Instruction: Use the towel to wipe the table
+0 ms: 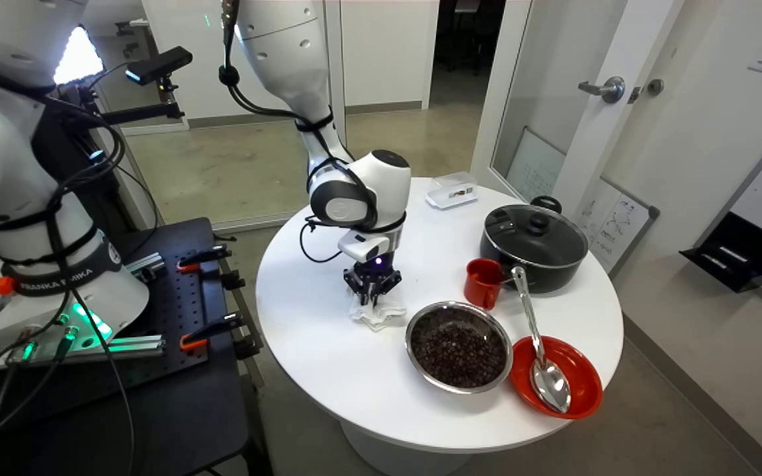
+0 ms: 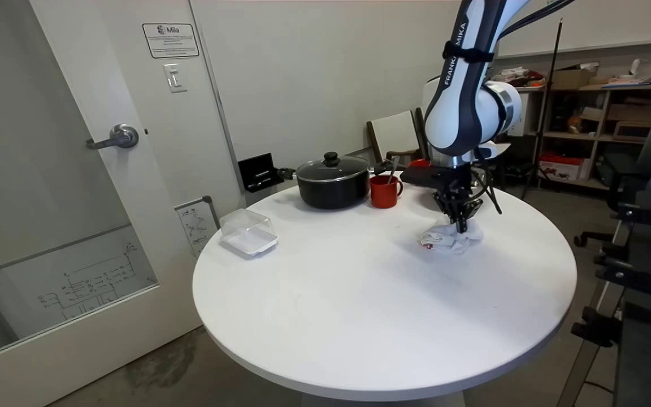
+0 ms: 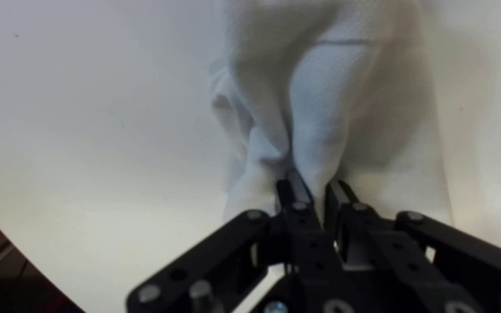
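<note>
Bunched on the round white table (image 1: 328, 370), the towel (image 1: 381, 320) lies right under the gripper (image 3: 315, 184), which points down and is clenched on it: the wrist view shows a fold of the towel pinched between its jaws while the rest spreads over the table. In the same view tiny dark specks (image 3: 16, 35) dot the white surface on both sides of the towel. In an exterior view a small red mark (image 2: 428, 246) shows on the towel's edge. The nearest obstacle is a steel bowl (image 1: 458, 312) filled with small dark pieces (image 1: 464, 357), close beside the towel; in an exterior view the arm (image 2: 455, 121) and its gripper hide most of that bowl. Next to the bowl sits a red dish (image 1: 585, 373), and whether their rims touch I cannot tell. A large metal spoon (image 1: 551, 387) rests in the dish, its long handle slanting over the rim toward a red mug (image 2: 383, 193), another thing that takes up room there. The mug stands just beside a black pot (image 2: 331, 196) with a glass lid (image 2: 314, 169) on it, so bowl, dish, mug and pot crowd one side of the table. A clear plastic box (image 2: 249, 234) stands near the edge in both exterior views, well apart from the towel. Around the table are a glass-panelled door (image 2: 142, 198), a wall-mounted black tray (image 1: 738, 254) and a black bench (image 1: 189, 423) bearing the robot's base (image 1: 77, 291)
</note>
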Controlling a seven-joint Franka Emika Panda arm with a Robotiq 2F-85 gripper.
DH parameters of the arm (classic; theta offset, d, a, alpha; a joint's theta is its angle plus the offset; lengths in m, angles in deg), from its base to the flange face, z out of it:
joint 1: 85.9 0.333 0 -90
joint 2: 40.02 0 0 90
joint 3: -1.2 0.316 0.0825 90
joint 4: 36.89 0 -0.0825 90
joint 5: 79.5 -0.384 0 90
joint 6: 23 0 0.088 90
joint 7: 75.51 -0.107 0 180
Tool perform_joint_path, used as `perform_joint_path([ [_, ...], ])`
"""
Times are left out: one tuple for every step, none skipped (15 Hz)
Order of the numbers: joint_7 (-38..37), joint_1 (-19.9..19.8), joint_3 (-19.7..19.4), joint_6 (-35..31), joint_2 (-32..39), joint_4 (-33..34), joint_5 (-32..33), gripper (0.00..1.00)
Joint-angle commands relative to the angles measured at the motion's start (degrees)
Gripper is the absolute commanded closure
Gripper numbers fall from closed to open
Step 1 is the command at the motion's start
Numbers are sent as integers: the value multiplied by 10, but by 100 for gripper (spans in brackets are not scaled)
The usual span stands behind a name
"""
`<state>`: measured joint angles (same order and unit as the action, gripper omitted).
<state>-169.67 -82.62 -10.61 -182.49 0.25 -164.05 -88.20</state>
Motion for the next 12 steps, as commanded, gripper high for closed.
perform_joint_path([
  [33, 21, 14, -11, 18, -1, 6, 97],
  [40, 37, 15, -20, 15, -9, 12, 97],
  [49, 47, 20, -22, 13, -13, 15, 97],
  [62, 52, 33, -18, 11, -16, 15, 97],
  [74, 59, 44, -15, 11, -19, 16, 97],
  [81, 72, 49, -18, 13, -24, 19, 97],
  [90, 85, 53, -16, 13, -27, 23, 97],
  [98, 94, 59, -12, 12, -31, 27, 97],
  [106, 103, 65, -10, 9, -34, 29, 97],
  [118, 102, 79, 2, 3, -34, 24, 97],
  [125, 104, 88, 10, 1, -32, 19, 97],
  [130, 107, 91, 11, 0, -29, 18, 97],
])
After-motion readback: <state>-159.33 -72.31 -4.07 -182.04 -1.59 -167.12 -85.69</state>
